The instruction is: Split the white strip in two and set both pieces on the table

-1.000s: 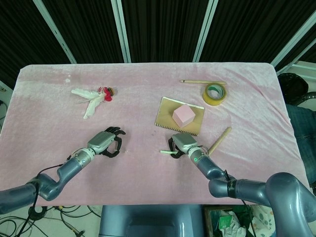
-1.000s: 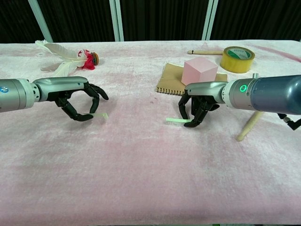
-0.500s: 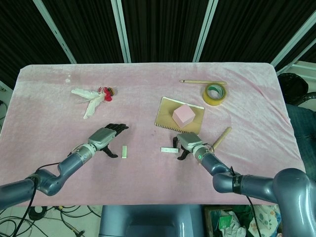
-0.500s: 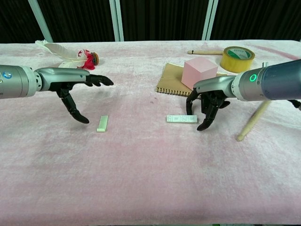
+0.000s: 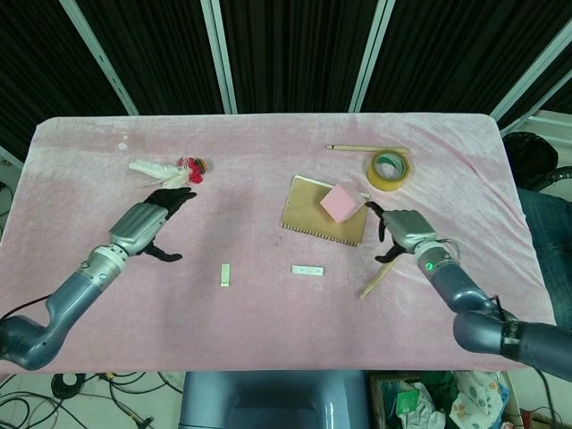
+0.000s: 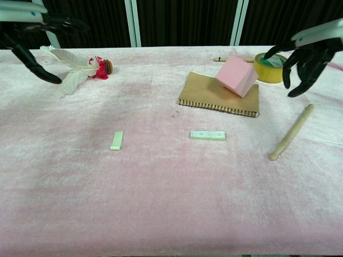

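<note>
Short strip piece: the smaller white rectangular piece lay flat on the pink cloth-covered table, nearest my side and left of centre, with nothing touching it.
Long strip piece: the longer white segmented piece lay flat to the right of the short one, well apart from it and just in front of the notebook.
Wooden stick: a pale wooden dowel lay at a slant on the cloth to the right of the long piece.
My left hand: my left hand hung above the cloth with its dark fingers spread and nothing in them, well to the left of the short piece.
My right hand: my right hand was raised over the dowel's far end, fingers apart and empty.
Notebook: a brown spiral-bound notebook lay flat past the long piece.
Cube: a pink foam cube sat tilted on the notebook's right part.
Feather toy: a white feather with a red tuft lay far left.
Tape: a yellow tape roll sat far right, a second thin wooden stick beyond it.
</note>
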`<state>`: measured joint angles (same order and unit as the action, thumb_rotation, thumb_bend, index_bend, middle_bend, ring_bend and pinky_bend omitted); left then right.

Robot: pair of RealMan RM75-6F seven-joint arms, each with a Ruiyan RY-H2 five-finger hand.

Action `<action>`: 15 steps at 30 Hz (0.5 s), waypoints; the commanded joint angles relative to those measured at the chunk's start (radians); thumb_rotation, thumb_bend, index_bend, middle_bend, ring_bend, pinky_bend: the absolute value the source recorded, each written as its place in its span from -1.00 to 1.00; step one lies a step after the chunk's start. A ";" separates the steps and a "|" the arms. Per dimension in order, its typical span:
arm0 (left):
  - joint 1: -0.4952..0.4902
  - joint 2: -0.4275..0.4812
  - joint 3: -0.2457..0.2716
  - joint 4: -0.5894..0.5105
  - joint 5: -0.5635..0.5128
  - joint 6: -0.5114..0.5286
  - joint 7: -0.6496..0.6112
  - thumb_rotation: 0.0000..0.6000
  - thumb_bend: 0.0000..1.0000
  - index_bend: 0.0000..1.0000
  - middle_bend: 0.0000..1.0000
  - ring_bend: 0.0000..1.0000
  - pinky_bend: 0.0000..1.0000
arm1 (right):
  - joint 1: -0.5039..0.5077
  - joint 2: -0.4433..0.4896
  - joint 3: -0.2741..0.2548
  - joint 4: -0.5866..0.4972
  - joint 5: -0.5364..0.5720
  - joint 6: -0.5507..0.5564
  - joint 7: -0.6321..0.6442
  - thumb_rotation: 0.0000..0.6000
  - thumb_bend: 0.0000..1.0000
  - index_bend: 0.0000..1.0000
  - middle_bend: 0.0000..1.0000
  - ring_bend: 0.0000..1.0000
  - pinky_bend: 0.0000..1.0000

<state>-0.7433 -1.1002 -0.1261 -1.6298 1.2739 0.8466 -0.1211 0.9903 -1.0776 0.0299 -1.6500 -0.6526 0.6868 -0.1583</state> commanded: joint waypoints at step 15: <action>0.460 0.153 0.188 -0.097 0.099 0.492 0.064 1.00 -0.82 -0.97 -1.00 -1.00 -1.00 | -0.567 -0.006 -0.152 -0.047 -0.569 0.753 0.060 1.00 -0.74 -1.00 -0.72 -0.50 -0.62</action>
<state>-0.3301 -0.9331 0.0426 -1.7602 1.3728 1.2942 -0.0224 0.4987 -1.0493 -0.0928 -1.7203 -1.1490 1.3575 -0.0945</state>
